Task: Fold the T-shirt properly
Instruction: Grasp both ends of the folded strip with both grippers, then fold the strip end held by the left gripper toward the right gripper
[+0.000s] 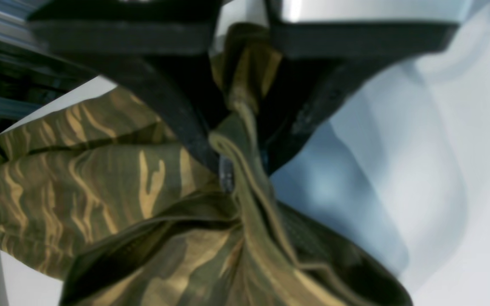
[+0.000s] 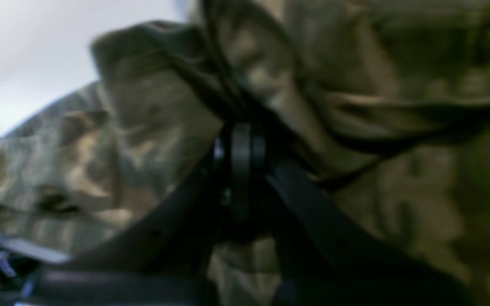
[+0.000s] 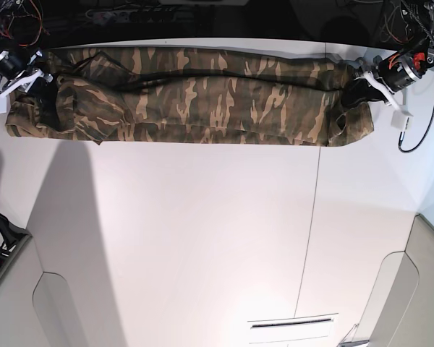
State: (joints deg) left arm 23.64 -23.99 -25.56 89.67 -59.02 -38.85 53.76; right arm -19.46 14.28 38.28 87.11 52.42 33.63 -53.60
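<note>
The camouflage T-shirt point(image 3: 202, 101) lies stretched in a long band along the far edge of the white table point(image 3: 202, 238), held between both grippers. My left gripper point(image 3: 353, 92), at the right in the base view, is shut on the shirt's right end. The left wrist view shows its fingers point(image 1: 232, 170) pinching a bunched fold of the cloth point(image 1: 100, 178). My right gripper point(image 3: 47, 76), at the left in the base view, is shut on the shirt's left end. The blurred right wrist view shows its jaws point(image 2: 240, 140) closed in the cloth point(image 2: 377, 63).
The table's back edge point(image 3: 202, 42) runs just behind the shirt, with dark space and cables point(image 3: 14, 22) beyond. Grey panels point(image 3: 14, 303) stand at the lower left and lower right point(image 3: 419, 289). A thin seam point(image 3: 309, 231) crosses the tabletop.
</note>
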